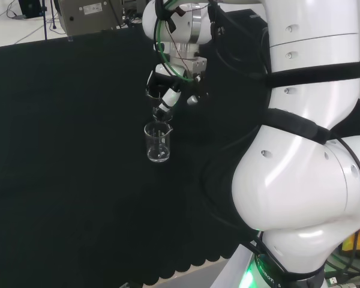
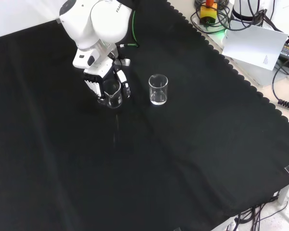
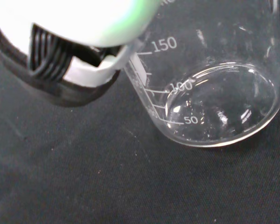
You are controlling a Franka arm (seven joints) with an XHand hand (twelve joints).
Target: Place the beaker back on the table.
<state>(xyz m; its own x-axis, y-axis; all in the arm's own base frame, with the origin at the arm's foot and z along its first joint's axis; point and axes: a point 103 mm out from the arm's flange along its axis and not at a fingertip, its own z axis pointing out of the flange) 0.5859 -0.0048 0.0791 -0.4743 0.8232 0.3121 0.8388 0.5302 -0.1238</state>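
Observation:
A clear glass beaker point(image 2: 113, 97) sits upright between the fingers of the black and white hand point(image 2: 94, 82), which curl round its sides. In the head view the same beaker point(image 1: 153, 94) shows as a faint glass outline beside the hand point(image 1: 167, 101). Close up in the wrist view, this beaker point(image 3: 214, 102) has white graduation marks and looks empty. Its base is at or just above the black cloth; I cannot tell if it touches. A ribbed black and white finger point(image 3: 60, 60) lies against its wall.
A second empty clear beaker point(image 2: 158, 90) stands free on the cloth, right of the hand in the front view and nearer than the hand in the head view point(image 1: 158, 143). The cloth's scalloped edge point(image 2: 231, 72) runs along the right; beyond it lie a white sheet point(image 2: 255, 45) and cables.

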